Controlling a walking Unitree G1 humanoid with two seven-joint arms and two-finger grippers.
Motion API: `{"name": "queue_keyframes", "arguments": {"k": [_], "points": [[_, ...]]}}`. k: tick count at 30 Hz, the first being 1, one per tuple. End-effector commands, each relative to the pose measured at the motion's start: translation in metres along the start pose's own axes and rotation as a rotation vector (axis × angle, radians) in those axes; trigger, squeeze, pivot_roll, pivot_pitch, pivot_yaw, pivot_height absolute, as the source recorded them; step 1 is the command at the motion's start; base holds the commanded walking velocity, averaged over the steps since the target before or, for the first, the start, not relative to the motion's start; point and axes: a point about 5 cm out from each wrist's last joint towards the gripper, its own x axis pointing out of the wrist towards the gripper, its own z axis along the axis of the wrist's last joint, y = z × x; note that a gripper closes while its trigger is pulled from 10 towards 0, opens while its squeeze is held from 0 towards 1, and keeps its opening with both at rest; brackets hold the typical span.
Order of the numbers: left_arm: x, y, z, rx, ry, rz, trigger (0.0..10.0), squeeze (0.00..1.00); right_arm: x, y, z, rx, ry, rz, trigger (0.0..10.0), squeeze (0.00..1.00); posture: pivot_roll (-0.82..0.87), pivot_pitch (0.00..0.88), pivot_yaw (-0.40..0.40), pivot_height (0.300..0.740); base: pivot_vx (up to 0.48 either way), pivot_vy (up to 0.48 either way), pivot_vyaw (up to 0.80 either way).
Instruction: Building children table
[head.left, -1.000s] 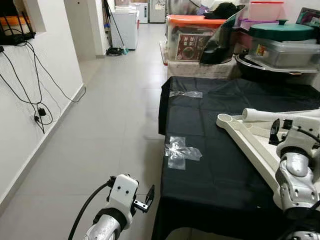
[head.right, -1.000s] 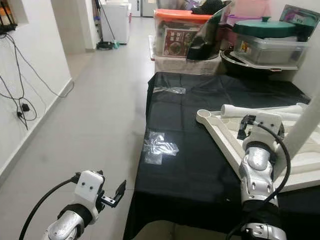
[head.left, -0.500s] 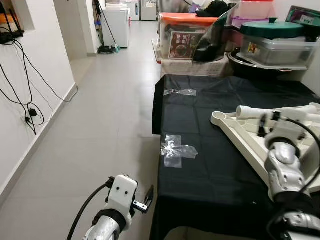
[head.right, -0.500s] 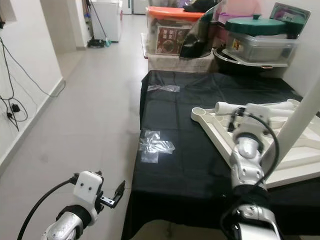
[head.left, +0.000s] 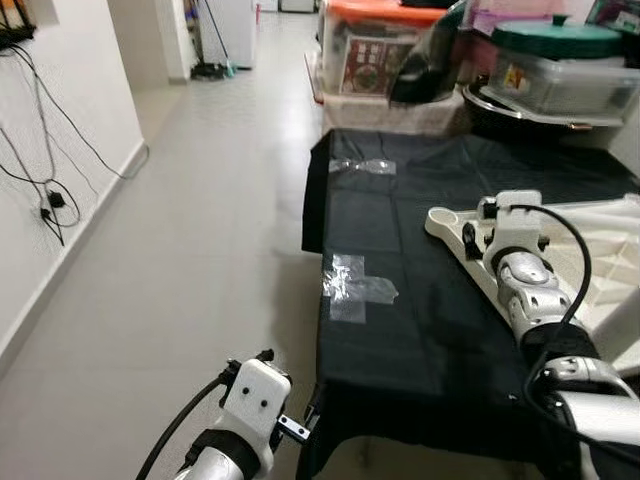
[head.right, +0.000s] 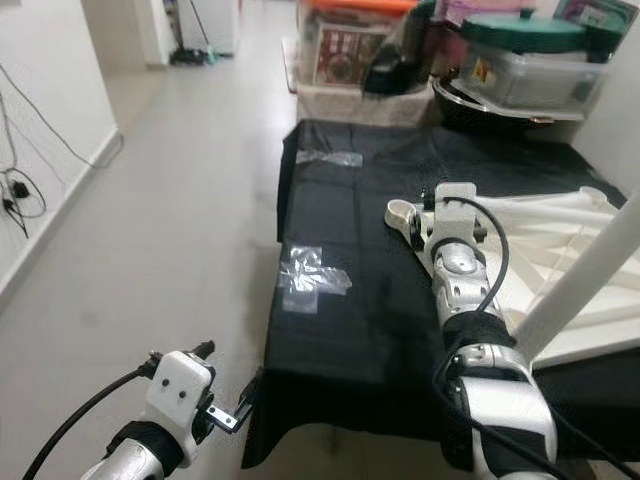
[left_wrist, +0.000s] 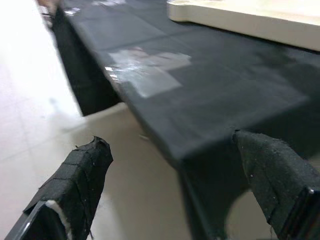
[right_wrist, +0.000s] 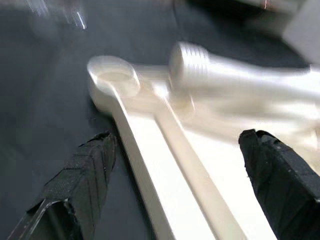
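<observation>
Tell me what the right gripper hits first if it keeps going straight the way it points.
Likely the white tabletop lying between the open right gripper's fingers, near its round corner socket; a table leg lies just beyond. Depth is blurred.

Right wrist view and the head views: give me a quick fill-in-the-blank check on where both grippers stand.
1. The right gripper hovers with its fingers ____ over the white tabletop.
2. The tabletop lies on a ____ cloth.
3. A threaded white leg lies ____ the tabletop.
4. The left gripper is open near the cloth's ____.

Missing words: open; black; on; edge
</observation>
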Motion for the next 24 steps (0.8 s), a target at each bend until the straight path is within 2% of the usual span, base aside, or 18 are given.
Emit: {"name": "queue_keyframes", "arguments": {"k": [1, 6, 13, 18, 19, 22, 23, 24], "points": [[-0.007, -0.006, 0.000, -0.015, 0.026, -0.025, 10.0, 0.00, 0.002, -0.006, -0.004, -0.050, 0.070, 0.013, 10.0, 0.00, 0.10, 0.203, -0.090, 0.740, 0.000, 0.000, 0.00], [-0.016, -0.011, 0.001, -0.052, 0.051, -0.037, 10.0, 0.00, 0.002, -0.015, -0.010, -0.084, 0.139, 0.023, 10.0, 0.00, 0.10, 0.228, -0.093, 0.740, 0.000, 0.000, 0.00], [-0.023, -0.016, 0.002, -0.082, 0.072, -0.032, 10.0, 0.00, 0.001, -0.014, -0.018, -0.049, 0.226, 0.101, 10.0, 0.00, 0.10, 0.252, -0.110, 0.740, 0.000, 0.000, 0.00], [-0.024, -0.020, 0.004, -0.085, 0.073, -0.032, 10.0, 0.00, 0.000, -0.012, -0.021, -0.066, 0.259, 0.145, 10.0, 0.00, 0.09, 0.254, -0.123, 0.740, 0.000, 0.000, 0.00], [-0.025, -0.021, 0.005, -0.087, 0.072, -0.030, 10.0, 0.00, -0.001, -0.009, -0.024, -0.060, 0.288, 0.181, 0.0, 0.00, 0.09, 0.254, -0.130, 0.740, 0.000, 0.000, 0.00], [-0.025, -0.022, 0.005, -0.088, 0.072, -0.026, 10.0, 0.00, -0.001, -0.007, -0.025, -0.059, 0.309, 0.211, 0.4, 0.00, 0.09, 0.252, -0.137, 0.740, 0.000, 0.000, 0.00], [-0.025, -0.023, 0.005, -0.091, 0.074, -0.024, 10.0, 0.00, -0.002, -0.005, -0.025, -0.063, 0.319, 0.240, 5.7, 0.00, 0.09, 0.250, -0.139, 0.740, 0.000, 0.000, 0.00], [-0.025, -0.023, 0.005, -0.091, 0.074, -0.024, 10.0, 0.00, -0.002, -0.005, -0.025, -0.063, 0.319, 0.240, 5.7, 0.00, 0.09, 0.250, -0.139, 0.740, 0.000, 0.000, 0.00]]}}
